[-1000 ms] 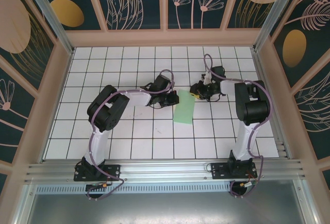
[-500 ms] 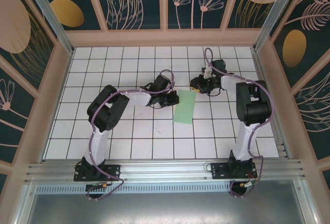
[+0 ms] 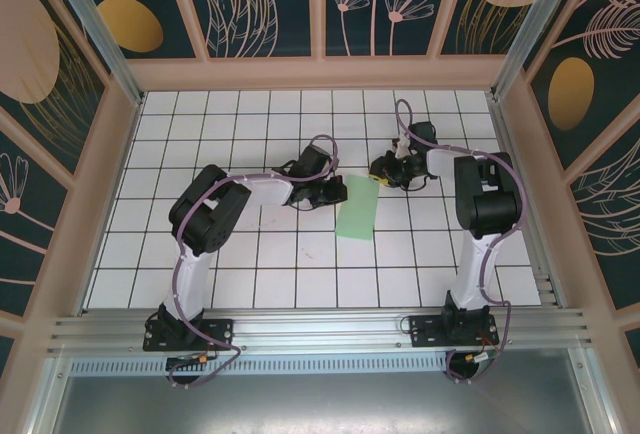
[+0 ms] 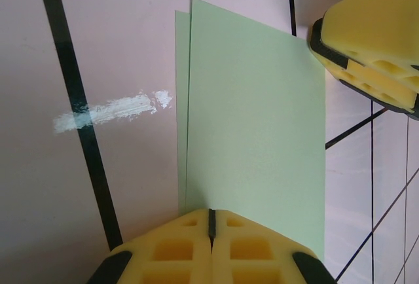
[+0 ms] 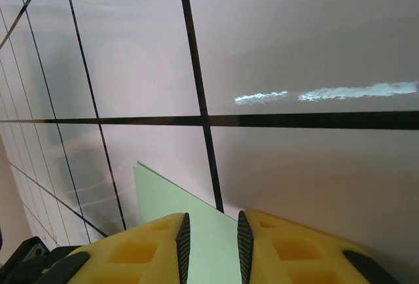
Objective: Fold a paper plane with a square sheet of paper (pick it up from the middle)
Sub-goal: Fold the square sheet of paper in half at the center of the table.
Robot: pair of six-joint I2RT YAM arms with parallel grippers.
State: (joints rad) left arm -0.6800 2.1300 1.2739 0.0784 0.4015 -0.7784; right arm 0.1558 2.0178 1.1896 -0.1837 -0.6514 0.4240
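Observation:
The square sheet of paper (image 3: 357, 209) lies flat on the white grid table, folded in half into a narrow pale green strip. In the left wrist view its two layers (image 4: 262, 114) sit slightly offset along the left edge. My left gripper (image 3: 337, 192) is shut, its tips (image 4: 211, 222) resting over the strip's near edge. My right gripper (image 3: 381, 171) hovers at the strip's far right corner, jaws a little apart (image 5: 211, 231), with the paper (image 5: 167, 199) showing below and between them. Its yellow fingers (image 4: 373, 29) show in the left wrist view. The paper plane is out of view.
A white scuff mark (image 4: 111, 110) crosses a black grid line just left of the paper. Another scuff (image 5: 327, 93) lies beyond the right gripper. Pink walls (image 3: 110, 184) enclose the tiled table (image 3: 250, 264) on three sides.
The right gripper drew back from the paper's far right corner toward the rear, then came partly back. The paper and the left arm have stayed still.

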